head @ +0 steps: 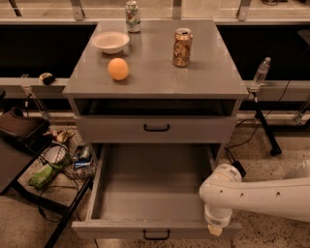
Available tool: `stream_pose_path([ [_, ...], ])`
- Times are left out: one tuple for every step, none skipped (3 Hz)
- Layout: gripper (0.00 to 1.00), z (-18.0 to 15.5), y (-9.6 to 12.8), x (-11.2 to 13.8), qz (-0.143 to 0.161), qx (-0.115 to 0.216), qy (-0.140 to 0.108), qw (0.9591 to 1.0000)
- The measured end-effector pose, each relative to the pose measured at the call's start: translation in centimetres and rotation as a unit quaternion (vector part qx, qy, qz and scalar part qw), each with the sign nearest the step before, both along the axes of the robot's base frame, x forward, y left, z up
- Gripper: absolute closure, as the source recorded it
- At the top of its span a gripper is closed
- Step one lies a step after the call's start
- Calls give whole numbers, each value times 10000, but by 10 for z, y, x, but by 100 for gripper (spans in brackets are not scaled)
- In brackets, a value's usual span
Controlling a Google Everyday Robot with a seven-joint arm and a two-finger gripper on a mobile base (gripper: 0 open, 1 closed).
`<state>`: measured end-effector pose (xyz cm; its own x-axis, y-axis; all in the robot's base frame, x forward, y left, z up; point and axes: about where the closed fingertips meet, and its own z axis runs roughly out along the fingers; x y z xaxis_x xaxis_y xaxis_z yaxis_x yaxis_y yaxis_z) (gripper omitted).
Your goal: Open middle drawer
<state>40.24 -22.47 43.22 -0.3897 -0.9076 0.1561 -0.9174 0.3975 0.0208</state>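
Speckled stone floor around a grey cabinet, dark shelving behind. On the worktop (218, 63), upper centre of the frame: a white bowl (110, 41), an orange (118, 69), a bronze can (182, 47) and a second can (131, 9) at the back edge, all apart from one another and well above the job. Just below, an upper drawer front (111, 130), shut flush. Under that, the middle drawer (150, 189), standing far out toward the bottom of the frame, tray bare, black bar handle (156, 235) at the centre of its front panel. From the right edge, a white arm (261, 196) reaching in low and bending down at the wrist, so that the gripper (214, 229) hangs at the right end of that front panel, well right of the handle. Touching the rim or just above it: cannot tell. Wide or narrow: cannot tell either. Judging by how much tray shows, opening looks all but finished. Position off the handle probably suits a release more than a fresh pull.
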Motion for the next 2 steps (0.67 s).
stream_pose_path([
  [100,0,-1,-9,-40,6,37,10000],
  [100,-1,-3,-18,-83,12,69,9999],
])
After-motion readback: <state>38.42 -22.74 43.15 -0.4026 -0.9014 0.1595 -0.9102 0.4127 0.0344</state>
